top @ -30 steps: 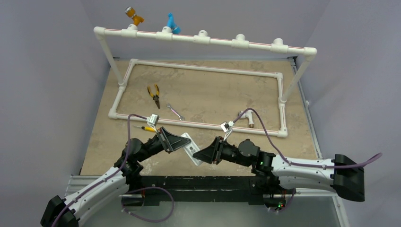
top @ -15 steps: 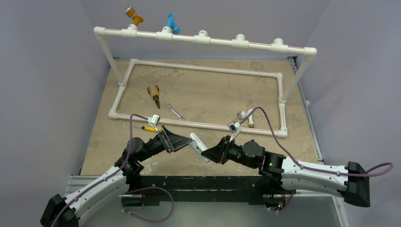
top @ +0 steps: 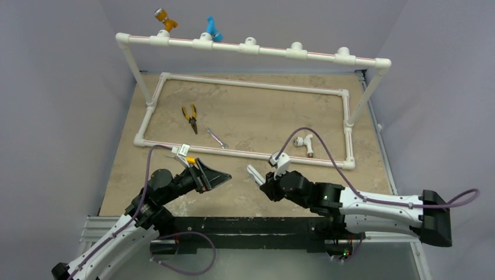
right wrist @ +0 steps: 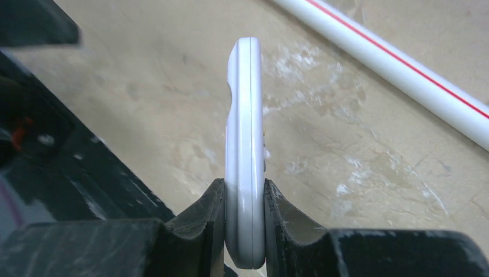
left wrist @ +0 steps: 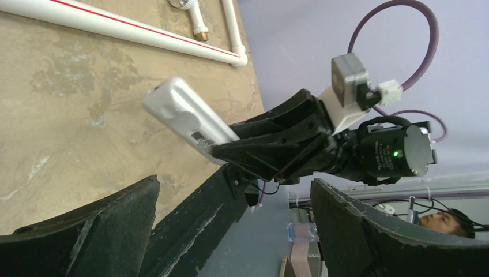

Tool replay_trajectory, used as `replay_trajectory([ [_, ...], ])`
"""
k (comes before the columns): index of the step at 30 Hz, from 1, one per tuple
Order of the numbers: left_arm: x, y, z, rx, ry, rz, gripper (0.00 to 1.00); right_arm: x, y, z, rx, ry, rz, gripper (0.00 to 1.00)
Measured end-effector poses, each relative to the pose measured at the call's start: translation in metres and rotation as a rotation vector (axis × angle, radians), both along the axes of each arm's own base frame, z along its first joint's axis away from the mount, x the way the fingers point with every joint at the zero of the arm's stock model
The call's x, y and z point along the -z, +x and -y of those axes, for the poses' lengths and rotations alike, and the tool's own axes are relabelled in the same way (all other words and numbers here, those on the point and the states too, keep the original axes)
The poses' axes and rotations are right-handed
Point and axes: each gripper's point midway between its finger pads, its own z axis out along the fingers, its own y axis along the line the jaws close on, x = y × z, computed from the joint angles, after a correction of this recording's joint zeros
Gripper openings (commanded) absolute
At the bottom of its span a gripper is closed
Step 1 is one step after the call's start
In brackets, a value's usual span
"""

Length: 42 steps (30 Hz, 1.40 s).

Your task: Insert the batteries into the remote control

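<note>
While the left gripper [top: 223, 175] hangs with its fingers spread wide and nothing between them, the right gripper [top: 264, 185] pinches the remote control [top: 253, 174] by one end, above the table [top: 128, 169] between the two arms. A small dark mark on the remote near those fingers is too blurred to read. Beyond, inside the white pipe frame [top: 251, 85], lie yellow-handled pliers [top: 190, 116], a silver wrench [top: 216, 138] and, farther right, a white pipe fitting [top: 304, 142]. The remote's long axis runs from the right fingers toward the far left, and the right wrist view shows it edge-on.
</note>
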Motion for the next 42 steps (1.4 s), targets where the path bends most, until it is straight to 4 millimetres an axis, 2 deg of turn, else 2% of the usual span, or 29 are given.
replay_trajectory([
  [4, 0.002, -0.002, -0.011, -0.031, 0.063, 0.01, 1.0, 0.045, -0.01, 0.002, -0.075, -0.243, 0.049, 0.0],
  [8, 0.009, -0.002, -0.02, -0.059, 0.129, -0.002, 1.0, 0.066, -0.016, 0.002, -0.124, -0.392, 0.139, 0.0],
  [17, 0.025, -0.001, -0.028, -0.085, 0.205, -0.02, 1.0, 0.081, -0.008, -0.007, -0.103, -0.601, 0.381, 0.0],
  [27, 0.033, -0.001, -0.033, -0.101, 0.239, -0.045, 1.0, 0.088, 0.012, -0.008, -0.004, -0.767, 0.497, 0.0],
  [32, 0.033, -0.001, -0.033, -0.102, 0.239, -0.046, 1.0, 0.091, 0.014, -0.015, 0.014, -0.819, 0.501, 0.2],
  [36, 0.033, -0.001, -0.033, -0.102, 0.239, -0.046, 1.0, 0.094, 0.012, -0.014, 0.013, -0.816, 0.478, 0.3],
  [42, 0.033, -0.001, -0.033, -0.102, 0.239, -0.046, 1.0, 0.103, 0.002, -0.017, -0.046, -0.795, 0.41, 0.38],
])
